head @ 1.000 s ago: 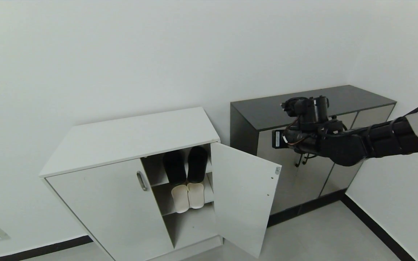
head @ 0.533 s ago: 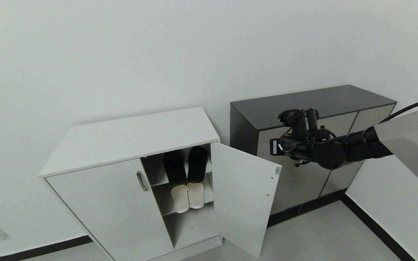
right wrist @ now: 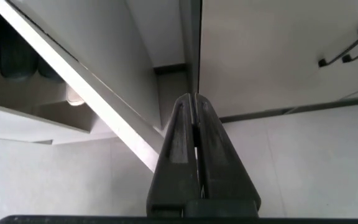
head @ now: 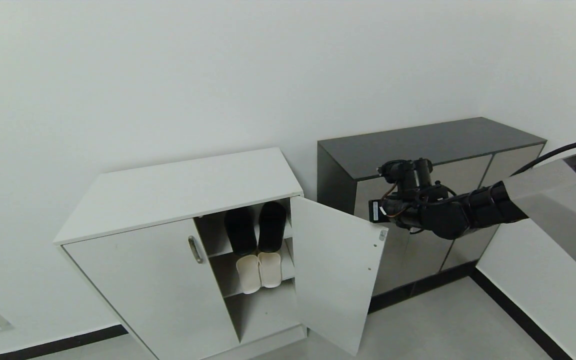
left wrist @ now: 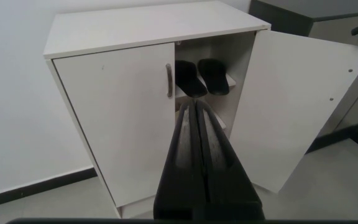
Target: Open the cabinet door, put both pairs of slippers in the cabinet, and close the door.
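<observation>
The white cabinet (head: 178,187) stands against the wall with its right door (head: 335,270) swung open. A black pair of slippers (head: 255,227) lies on the top shelf and a white pair of slippers (head: 259,270) on the shelf below. My right arm's wrist (head: 418,207) hovers just right of the door's upper outer corner. The right gripper (right wrist: 195,99) is shut and empty, pointing down beside the door (right wrist: 104,106) edge. My left gripper (left wrist: 194,106) is shut and empty, held back in front of the cabinet (left wrist: 104,31), facing the black slippers (left wrist: 204,74).
A dark-topped cabinet (head: 433,140) with grey doors stands right of the white one, its door handles (right wrist: 344,46) close behind my right gripper. The left door, with a metal handle (head: 195,249), is closed. Open grey floor (head: 418,325) lies in front.
My right arm has moved left and down, from in front of the dark cabinet toward the upper outer corner of the open door. The door and slippers have not moved.
</observation>
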You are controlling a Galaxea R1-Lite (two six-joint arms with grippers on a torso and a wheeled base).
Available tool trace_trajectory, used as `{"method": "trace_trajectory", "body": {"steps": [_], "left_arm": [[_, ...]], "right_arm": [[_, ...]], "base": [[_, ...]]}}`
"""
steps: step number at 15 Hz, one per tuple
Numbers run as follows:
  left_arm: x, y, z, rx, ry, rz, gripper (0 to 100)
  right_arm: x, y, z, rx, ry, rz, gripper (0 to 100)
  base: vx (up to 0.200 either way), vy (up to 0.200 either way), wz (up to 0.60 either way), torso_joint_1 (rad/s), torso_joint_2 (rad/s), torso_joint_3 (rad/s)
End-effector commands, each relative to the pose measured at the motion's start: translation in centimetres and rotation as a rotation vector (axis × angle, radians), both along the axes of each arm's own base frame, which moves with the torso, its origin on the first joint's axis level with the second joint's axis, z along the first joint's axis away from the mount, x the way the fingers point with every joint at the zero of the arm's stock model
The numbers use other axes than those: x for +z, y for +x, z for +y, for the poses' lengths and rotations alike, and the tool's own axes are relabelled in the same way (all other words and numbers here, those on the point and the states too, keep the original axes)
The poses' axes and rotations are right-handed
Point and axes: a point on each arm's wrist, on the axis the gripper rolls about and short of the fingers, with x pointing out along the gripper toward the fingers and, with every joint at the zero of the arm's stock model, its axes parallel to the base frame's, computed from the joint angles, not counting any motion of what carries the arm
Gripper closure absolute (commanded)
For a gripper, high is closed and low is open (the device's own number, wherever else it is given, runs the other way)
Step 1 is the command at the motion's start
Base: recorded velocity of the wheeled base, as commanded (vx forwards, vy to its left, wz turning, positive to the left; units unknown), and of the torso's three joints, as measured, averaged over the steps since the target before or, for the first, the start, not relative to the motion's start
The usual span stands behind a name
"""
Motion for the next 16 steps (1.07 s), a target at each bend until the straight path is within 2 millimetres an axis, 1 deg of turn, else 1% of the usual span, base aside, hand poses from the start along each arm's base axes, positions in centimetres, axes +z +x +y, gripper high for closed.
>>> {"method": "trace_trajectory", "body": {"steps": [1, 4, 7, 10, 12, 13, 14, 16], "left_arm": [[0.0, 0.0, 0.0, 0.001, 0.000, 0.000, 100], [0.0, 0.0, 0.0, 0.001, 0.000, 0.000, 100], [0.0, 0.0, 0.0, 0.001, 0.000, 0.000, 100], [0.0, 0.0, 0.0, 0.001, 0.000, 0.000, 100], [0.0, 0.0, 0.0, 0.001, 0.000, 0.000, 100], [0.0, 0.0, 0.0, 0.001, 0.000, 0.000, 100], [0.0, 0.0, 0.0, 0.001, 0.000, 0.000, 100], [0.0, 0.0, 0.0, 0.001, 0.000, 0.000, 100]], "right_arm": [[-0.8, -0.1, 0.3, 0.006, -0.008, 0.019, 100], [-1.3, -0.6, 0.8, 0.020, -0.016, 0.036, 100], [-1.3, -1.0, 1.3, 0.034, -0.019, 0.039, 100], [-0.4, -3.2, 2.9, 0.087, -0.020, 0.039, 100], [0.2, -5.3, 4.2, 0.137, -0.021, 0.041, 100], [0.5, -5.8, 4.5, 0.148, -0.020, 0.039, 100], [1.1, -7.7, 5.4, 0.191, -0.021, 0.038, 100], [1.8, -10.2, 6.7, 0.253, -0.023, 0.037, 100]], "base": [[0.000, 0.000, 0.00, 0.000, 0.00, 0.000], [0.000, 0.000, 0.00, 0.000, 0.00, 0.000], [0.000, 0.000, 0.00, 0.000, 0.00, 0.000], [0.000, 0.000, 0.00, 0.000, 0.00, 0.000], [0.000, 0.000, 0.00, 0.000, 0.00, 0.000], [0.000, 0.000, 0.00, 0.000, 0.00, 0.000], [0.000, 0.000, 0.00, 0.000, 0.00, 0.000], [0.000, 0.000, 0.00, 0.000, 0.00, 0.000]]}}
